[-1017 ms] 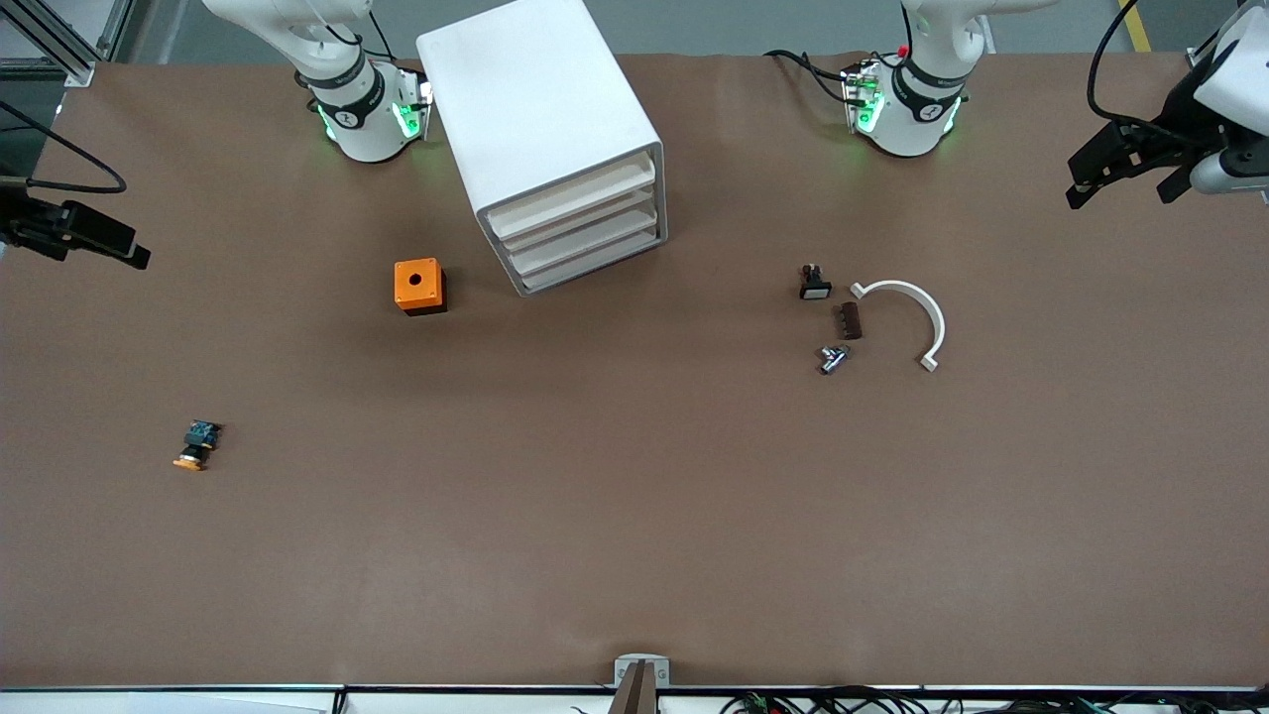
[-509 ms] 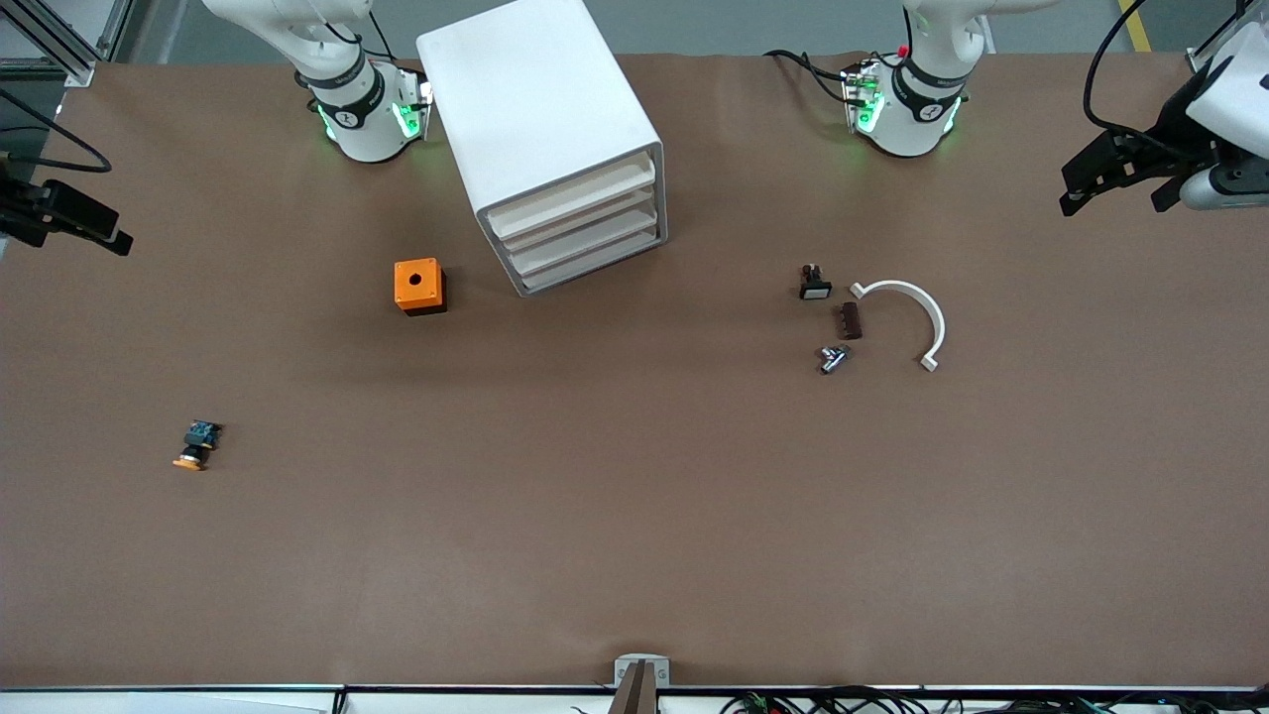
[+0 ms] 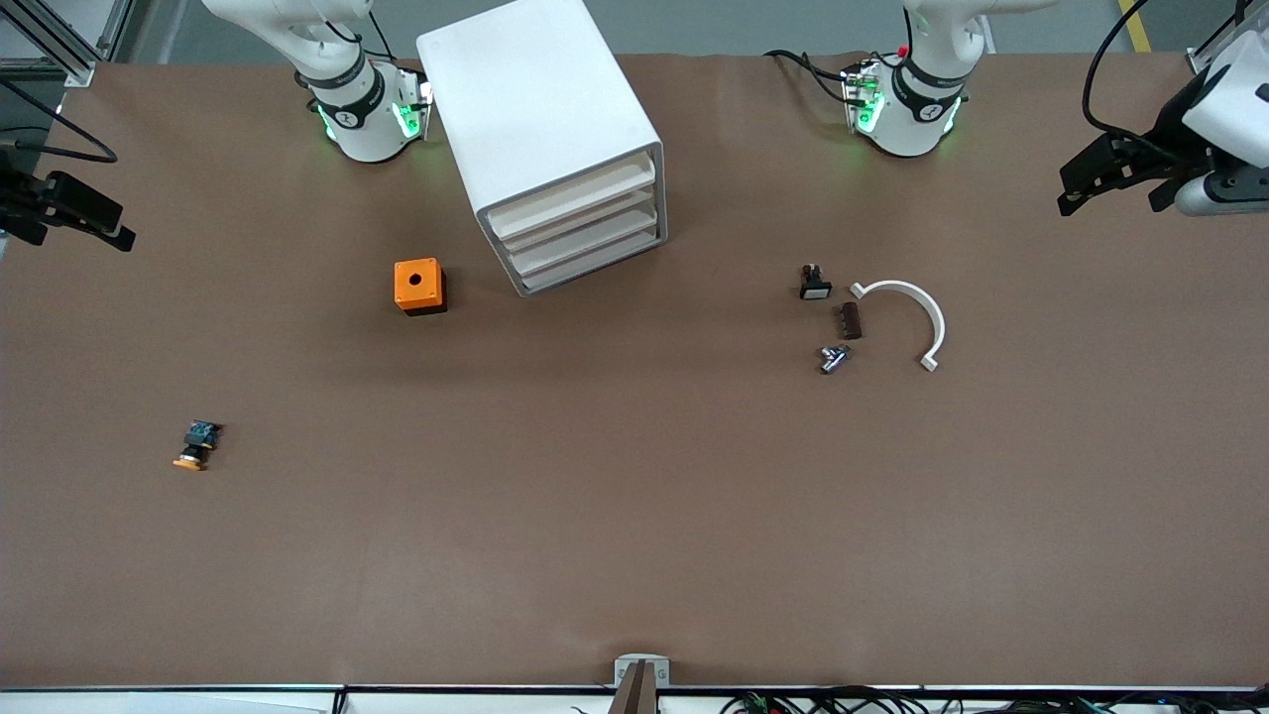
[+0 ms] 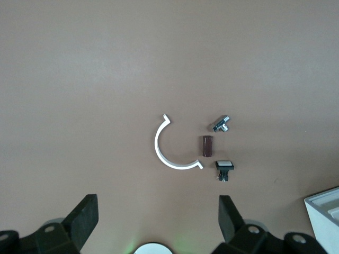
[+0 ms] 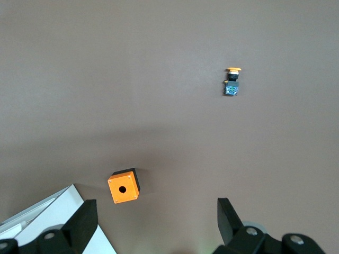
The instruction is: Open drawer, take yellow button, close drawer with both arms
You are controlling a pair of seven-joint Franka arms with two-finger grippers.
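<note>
The white cabinet [image 3: 540, 109] stands near the right arm's base. Its topmost drawer [image 3: 580, 193] is shut, like the two below it. The button [image 3: 197, 444], with orange cap and black-and-blue body, lies on its side on the table toward the right arm's end, nearer the front camera than the orange box [image 3: 419, 286]. It also shows in the right wrist view [image 5: 232, 82]. My right gripper [image 3: 69, 213] is open and empty over the right arm's end of the table [image 5: 157, 214]. My left gripper [image 3: 1115, 178] is open and empty over the left arm's end [image 4: 157, 211].
A white curved piece [image 3: 917, 312], a black piece with a white face [image 3: 815, 285], a brown block [image 3: 851, 320] and a small metal part [image 3: 833, 358] lie together toward the left arm's end. The cabinet corner shows in the left wrist view [image 4: 326, 211].
My right gripper has drawn back a little toward the table's edge. My left gripper has shifted slightly. Nothing on the table has moved.
</note>
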